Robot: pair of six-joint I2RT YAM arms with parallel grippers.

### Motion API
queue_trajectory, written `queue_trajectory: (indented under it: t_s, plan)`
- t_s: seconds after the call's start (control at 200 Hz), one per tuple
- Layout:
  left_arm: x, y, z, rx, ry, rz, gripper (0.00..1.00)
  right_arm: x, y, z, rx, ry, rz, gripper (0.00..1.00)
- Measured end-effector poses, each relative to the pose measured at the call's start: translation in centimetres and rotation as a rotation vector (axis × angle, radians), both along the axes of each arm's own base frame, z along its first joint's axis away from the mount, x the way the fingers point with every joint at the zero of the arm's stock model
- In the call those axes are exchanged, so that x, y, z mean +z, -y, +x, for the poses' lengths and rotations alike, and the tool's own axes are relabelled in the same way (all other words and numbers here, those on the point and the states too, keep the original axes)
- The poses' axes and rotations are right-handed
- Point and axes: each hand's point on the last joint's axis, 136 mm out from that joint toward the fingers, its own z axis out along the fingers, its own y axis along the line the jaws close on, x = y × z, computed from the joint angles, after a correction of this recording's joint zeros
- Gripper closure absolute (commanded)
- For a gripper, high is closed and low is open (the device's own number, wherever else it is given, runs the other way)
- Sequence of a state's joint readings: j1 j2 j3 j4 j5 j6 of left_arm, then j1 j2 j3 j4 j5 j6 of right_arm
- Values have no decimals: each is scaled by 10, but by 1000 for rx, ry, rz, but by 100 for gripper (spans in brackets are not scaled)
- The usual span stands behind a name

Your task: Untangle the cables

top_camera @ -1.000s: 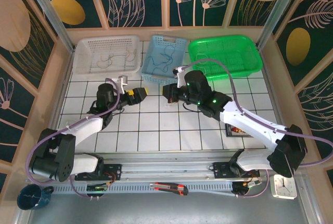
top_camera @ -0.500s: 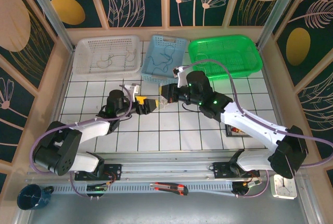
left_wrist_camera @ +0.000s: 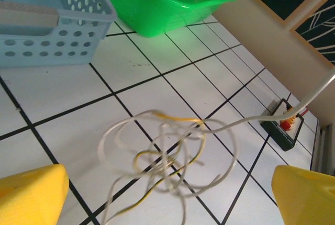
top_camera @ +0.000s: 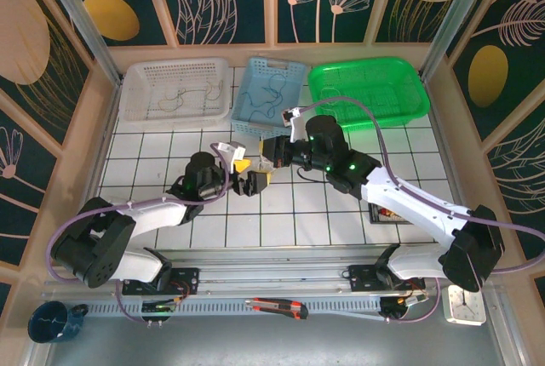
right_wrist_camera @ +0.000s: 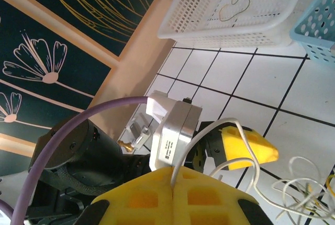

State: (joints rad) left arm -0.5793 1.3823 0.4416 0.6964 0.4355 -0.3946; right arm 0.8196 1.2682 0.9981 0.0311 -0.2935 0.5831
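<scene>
Step in hand, as I judge it: separating one wire from the knot.

Left tool (left_wrist_camera: 167,196) hovers low over the tiled worktop (left_wrist_camera: 63,94), fingers spread wide, empty. The cables (left_wrist_camera: 167,152) hang in the air between and just ahead of its yellow fingertips, toward 12 o'clock: pale loops with a yellowish wire wound through them.

One white strand (left_wrist_camera: 246,121) leaves the knot toward 2 o'clock and rises. Right tool (right_wrist_camera: 172,193) has its pads pressed together, pinching this strand; from above it sits at 1 o'clock of the left tool, close by.

Next move, probably: left tool moves in and closes on the yellowish wire to anchor the knot while the right draws its strand away. Risk: the whole knot moves together.

Farther off, at 12 o'clock: blue basket (left_wrist_camera: 52,47), green basket (left_wrist_camera: 157,5).
</scene>
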Motion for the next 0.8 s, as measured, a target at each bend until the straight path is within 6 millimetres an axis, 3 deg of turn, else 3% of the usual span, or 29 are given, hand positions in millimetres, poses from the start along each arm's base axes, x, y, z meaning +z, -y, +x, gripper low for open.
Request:
queue_trajectory:
  t_s: [0.641, 0.746, 0.801]
  plan:
    - [18, 16, 31, 45, 93, -49, 1, 12, -9, -8, 44, -12, 74, 100]
    - [16, 20, 31, 38, 89, -57, 7, 14, -10, -10, 50, -12, 83, 100]
    - [14, 21, 31, 39, 82, -60, 17, 15, -11, -10, 53, -11, 88, 100]
